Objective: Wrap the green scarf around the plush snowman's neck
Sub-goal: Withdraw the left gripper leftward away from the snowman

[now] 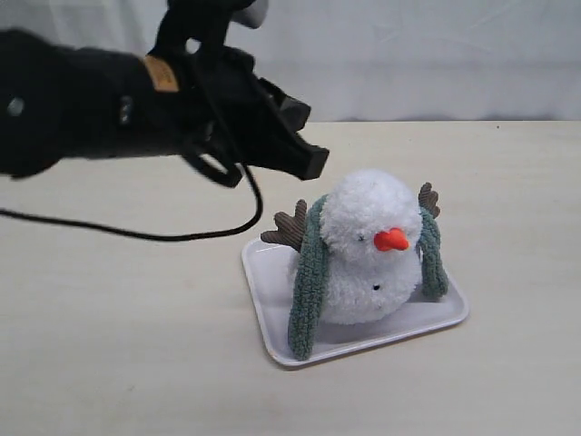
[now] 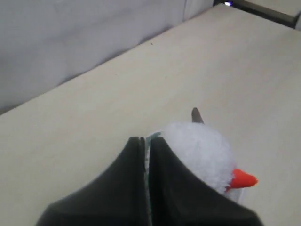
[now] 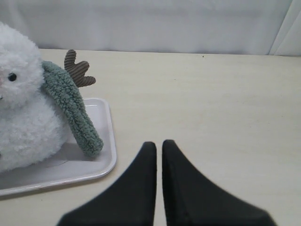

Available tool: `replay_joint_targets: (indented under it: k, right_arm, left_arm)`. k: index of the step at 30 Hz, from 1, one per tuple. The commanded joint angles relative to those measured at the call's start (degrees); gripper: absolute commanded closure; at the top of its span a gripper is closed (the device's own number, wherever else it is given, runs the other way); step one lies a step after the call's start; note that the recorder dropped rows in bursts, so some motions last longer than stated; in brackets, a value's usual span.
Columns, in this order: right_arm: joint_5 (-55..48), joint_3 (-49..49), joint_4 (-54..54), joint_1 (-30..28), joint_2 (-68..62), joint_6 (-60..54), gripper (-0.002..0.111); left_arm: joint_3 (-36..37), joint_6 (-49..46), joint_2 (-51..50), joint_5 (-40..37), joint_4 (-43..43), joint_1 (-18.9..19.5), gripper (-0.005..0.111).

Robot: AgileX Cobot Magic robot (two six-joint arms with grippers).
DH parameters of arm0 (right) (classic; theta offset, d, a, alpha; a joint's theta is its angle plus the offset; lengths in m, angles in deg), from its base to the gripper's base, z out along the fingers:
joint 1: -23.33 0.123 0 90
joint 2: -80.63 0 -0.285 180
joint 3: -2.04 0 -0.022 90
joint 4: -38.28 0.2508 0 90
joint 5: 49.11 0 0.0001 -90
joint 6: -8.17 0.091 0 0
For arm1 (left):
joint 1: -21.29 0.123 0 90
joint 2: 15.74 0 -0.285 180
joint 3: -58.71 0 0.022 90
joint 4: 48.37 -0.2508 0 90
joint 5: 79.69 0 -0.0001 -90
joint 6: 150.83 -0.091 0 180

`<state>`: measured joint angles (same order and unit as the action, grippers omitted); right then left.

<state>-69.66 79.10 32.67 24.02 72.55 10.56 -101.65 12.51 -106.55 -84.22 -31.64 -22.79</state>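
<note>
Grey-green and fuzzy, the scarf [image 1: 309, 282] is seen draped behind the snowman's neck [image 1: 360, 263]. Both ends hang down the front, the left one reaching the near edge of the white tray [image 1: 363, 350] and the right one ending higher. The ends are not crossed, so the wrap is judged half done: laid on, not yet closed. The snowman [image 1: 372, 291], white and fluffy with an orange nose [image 1: 391, 240], sits upright on the tray, mid-counter [image 1: 109, 345]. Right of the tray, the right jaws are held together over the counter with nothing between them. Farther back and above, left of the head, the left jaws are pressed together and appear empty. Next, it is judged, they must be opened, lowered onto one hanging end, and that end carried across beneath the nose.
</note>
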Motion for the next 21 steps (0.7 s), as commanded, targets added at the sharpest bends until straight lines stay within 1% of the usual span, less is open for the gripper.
replay_joint_targets:
  k: [1,2,4,6,8,11,13,15,19,21]
  right_arm:
    - [0.53,0.16,0.19,0.10,0.29,-0.14,0.104]
    - [0.53,0.16,0.19,0.10,0.29,-0.14,0.104]
    - [0.53,0.16,0.19,0.10,0.29,-0.14,0.104]
    - [0.53,0.16,0.19,0.10,0.29,-0.14,0.104]
    - [0.53,0.16,0.19,0.10,0.29,-0.14,0.104]
    - [0.53,0.16,0.19,0.10,0.29,-0.14,0.104]
    - [0.53,0.16,0.19,0.10,0.29,-0.14,0.104]
    - [0.53,0.16,0.19,0.10,0.29,-0.14,0.104]
    - [0.53,0.16,0.19,0.10,0.29,-0.14,0.104]
    - [0.53,0.16,0.19,0.10,0.29,-0.14,0.104]
  left_arm:
    - [9.19,0.48,3.15,8.76,2.81,1.98,0.102]
    - [10.09,0.48,2.92,6.19,4.92,2.73,0.102]
    - [11.25,0.48,1.33,-1.41,4.89,3.92,0.102]
    - [11.59,0.35,-1.30,-6.91,4.82,4.38,0.102]
    - [11.59,0.35,-3.85,-9.30,3.99,4.38,0.101]
    - [11.59,0.62,-7.93,-9.29,4.51,4.38,0.101]
    - [11.59,0.62,-10.84,-9.19,6.44,4.38,0.101]
    - [11.59,1.70,-14.00,-7.70,7.00,4.92,0.101]
    - [11.59,6.19,-18.60,-3.33,7.13,8.39,0.101]
    - [11.48,6.32,-20.23,-1.64,8.13,9.77,0.101]
